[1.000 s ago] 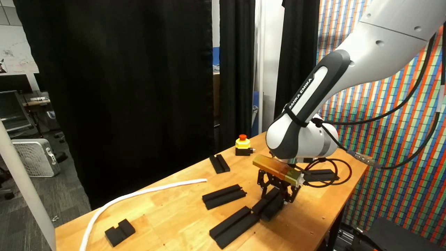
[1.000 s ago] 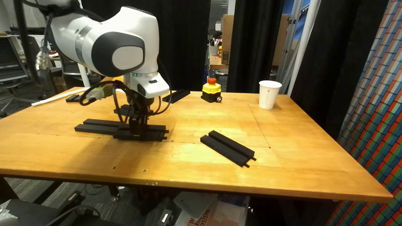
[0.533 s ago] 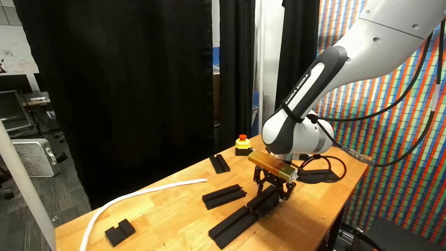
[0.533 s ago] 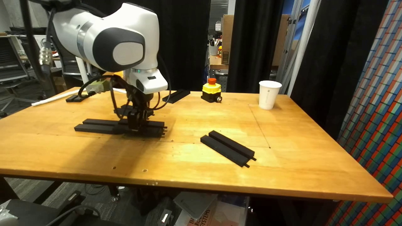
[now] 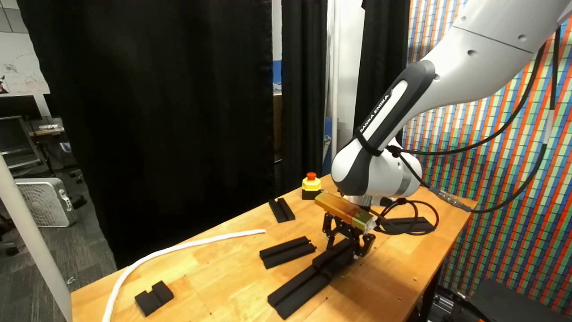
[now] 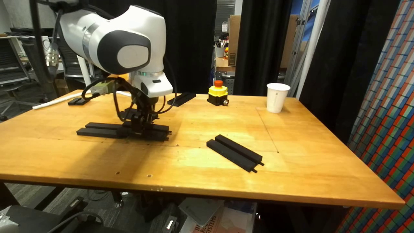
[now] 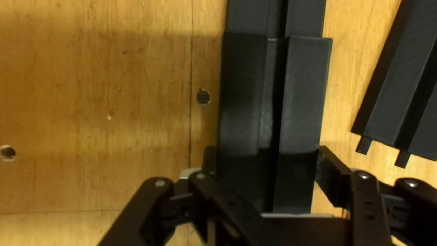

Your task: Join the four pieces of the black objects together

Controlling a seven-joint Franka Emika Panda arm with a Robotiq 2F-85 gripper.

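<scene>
Here's the Franka arm (image 5: pixel 464 76), slanting from the upper right in an exterior view, its rounded wrist (image 6: pixel 132 55) bent so that the end effector (image 7: pixel 266 164) points down, low over the desk (image 6: pixel 194 173). And what a grip: one finger (image 7: pixel 331 174) tight on each long side of a grooved black bar (image 7: pixel 304 95), jaws as far apart as its width! That bar runs roughly parallel to the desk's front edge, as an exterior view has it, well away from the right edge, end to end with a second bar (image 6: pixel 97 132), grooves in line; whether the two are locked, I can't tell. Just beside them, towards the back edge, a third bar (image 7: pixel 403 85) sits askew, two pegs (image 7: pixel 403 159) showing. Well apart lies a fourth bar (image 6: pixel 231 154), pegs aimed at the desk's front right corner.
</scene>
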